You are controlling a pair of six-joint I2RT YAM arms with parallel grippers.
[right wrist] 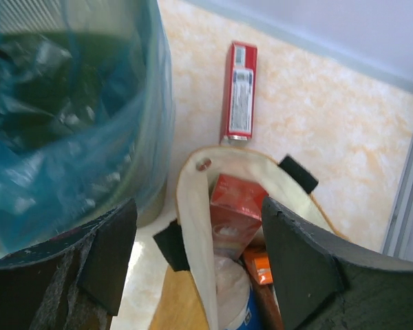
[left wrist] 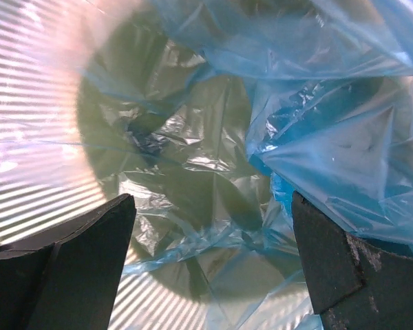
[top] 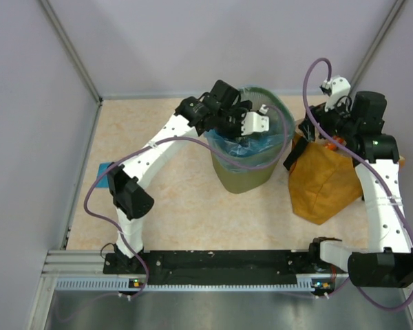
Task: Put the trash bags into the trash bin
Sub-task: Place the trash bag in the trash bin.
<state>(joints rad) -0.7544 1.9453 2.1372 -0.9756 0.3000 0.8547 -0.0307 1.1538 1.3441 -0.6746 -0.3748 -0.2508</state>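
Observation:
The olive-green mesh trash bin (top: 242,177) stands mid-table. A big crinkly light-blue trash bag (top: 251,148) lines it and drapes over its rim. My left gripper (top: 245,128) hangs over the bin's mouth. In the left wrist view it (left wrist: 212,206) is open, looking down at the blue film (left wrist: 330,158) with nothing between its fingers. A small flat light-blue square (top: 103,170), probably a folded bag, lies by the left wall. My right gripper (right wrist: 198,206) is open above the mouth of the mustard-orange sack (top: 323,180), with the bag-lined bin (right wrist: 69,137) to its left.
The sack's cream lining (right wrist: 193,240) shows a red box (right wrist: 234,206), an orange packet and a white-blue pack inside. Another flat red box (right wrist: 239,91) lies on the floor beyond the sack. Grey walls enclose the table on three sides.

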